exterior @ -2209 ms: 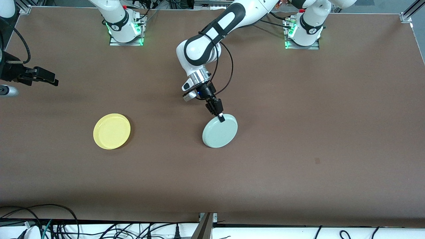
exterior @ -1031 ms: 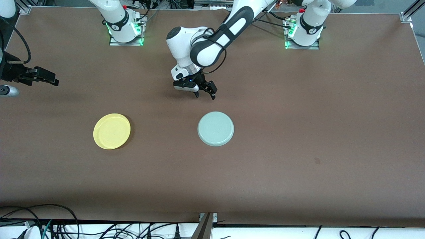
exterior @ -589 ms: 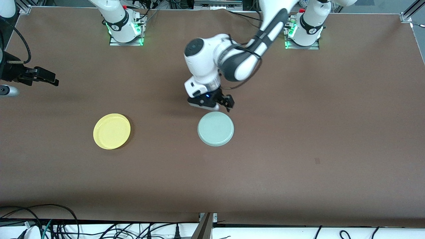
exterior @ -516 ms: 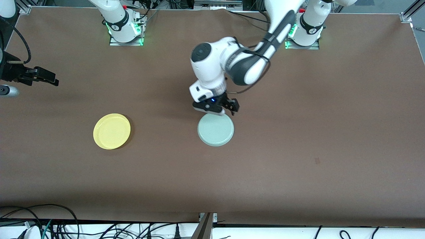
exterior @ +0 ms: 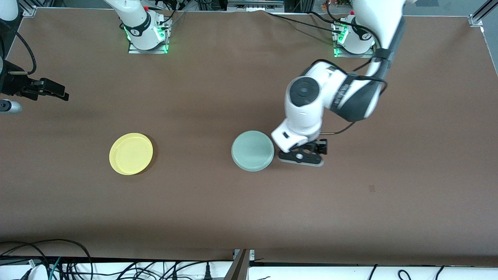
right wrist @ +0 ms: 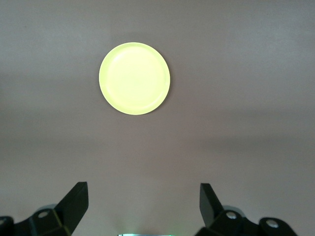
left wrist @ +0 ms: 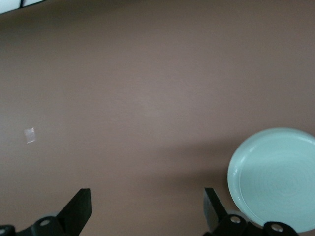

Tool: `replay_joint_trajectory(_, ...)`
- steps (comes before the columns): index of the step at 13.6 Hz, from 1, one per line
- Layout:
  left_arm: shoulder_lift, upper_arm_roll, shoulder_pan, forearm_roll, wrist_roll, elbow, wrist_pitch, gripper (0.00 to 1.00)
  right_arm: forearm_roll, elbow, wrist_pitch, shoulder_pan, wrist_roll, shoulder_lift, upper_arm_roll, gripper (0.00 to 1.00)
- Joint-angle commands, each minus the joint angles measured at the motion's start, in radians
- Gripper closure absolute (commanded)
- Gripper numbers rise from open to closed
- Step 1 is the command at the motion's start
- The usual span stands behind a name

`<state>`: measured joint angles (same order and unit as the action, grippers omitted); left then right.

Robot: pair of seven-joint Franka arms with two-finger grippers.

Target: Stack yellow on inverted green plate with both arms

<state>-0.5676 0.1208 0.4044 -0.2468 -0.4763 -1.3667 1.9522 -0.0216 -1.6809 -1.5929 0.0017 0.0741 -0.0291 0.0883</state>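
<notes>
Front view: the small round pale mint-green plate lies upside down mid-table, and the small round bright-yellow plate lies rim-up, well apart from it toward the right arm's end. The left gripper hangs over bare brown table just beside the green plate. The right gripper waits at the table's edge.

Left wrist view: black fingers spread wide, empty; green plate close by.

Right wrist view: fingers parted, empty; yellow plate on the table ahead.
</notes>
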Motion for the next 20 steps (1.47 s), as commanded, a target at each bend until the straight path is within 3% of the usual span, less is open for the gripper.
replay_joint_trajectory(1, 0.104, 0.006, -0.102, 0.079, 0.057, -0.051, -0.044, 0.00, 0.005, 0.012, 0.017, -0.003, 0.004, 0.005, -0.002, 0.00)
replay_joint_trajectory(11, 0.288, -0.056, -0.265, 0.201, 0.220, -0.049, -0.254, 0.00, 0.006, 0.010, 0.017, -0.003, 0.004, 0.005, -0.004, 0.00)
replay_joint_trajectory(20, 0.357, -0.147, -0.302, 0.284, 0.366, -0.049, -0.360, 0.00, 0.006, 0.010, 0.017, -0.003, 0.006, 0.005, -0.002, 0.00)
